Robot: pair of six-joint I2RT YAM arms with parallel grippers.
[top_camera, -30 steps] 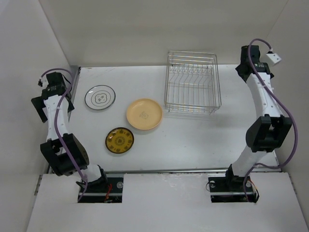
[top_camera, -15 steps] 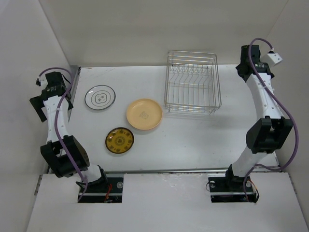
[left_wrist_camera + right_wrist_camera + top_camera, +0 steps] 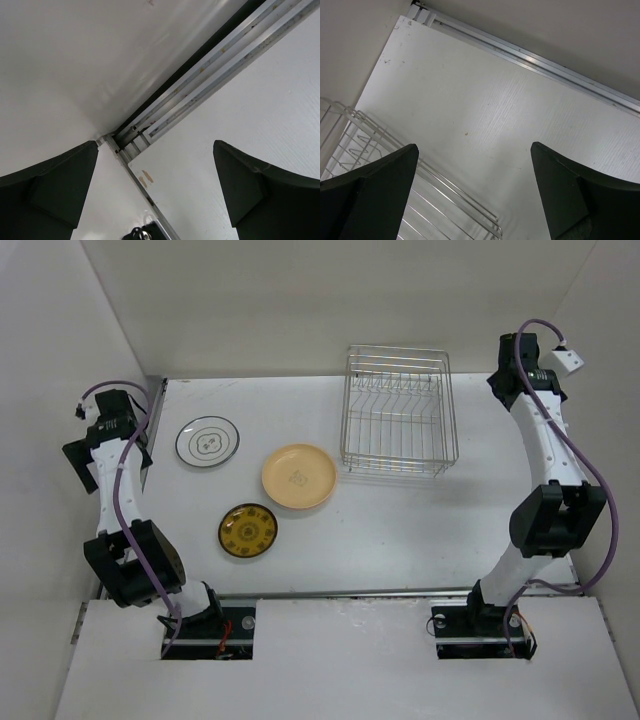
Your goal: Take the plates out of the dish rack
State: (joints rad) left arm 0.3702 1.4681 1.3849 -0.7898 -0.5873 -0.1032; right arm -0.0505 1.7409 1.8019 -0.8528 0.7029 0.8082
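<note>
Almost nothing has shifted over the last second: the left arm's wrist has stayed out to the side, away from the plates, while the right arm keeps its place at the table's far right. The left tool [image 3: 155,167] and right tool [image 3: 472,172] both gape wide, with nothing between their fingers.

The rectangular silver wire dish rack [image 3: 400,412] stands a little right of centre on the white table [image 3: 400,530], and no plate shows in it. Three lie flat and face up, well to its left:

- the white round plate with a dark rim [image 3: 207,441]
- the yellow-tan round plate [image 3: 299,476]
- the dark round plate with yellow pattern [image 3: 248,530]

I judge the unloading finished and the arms retired. The rack sits square to the table edges, mouth up, its dividers in a row running left to right. Its long axis seems near-to-far, though foreshortening leaves that unsure.
</note>
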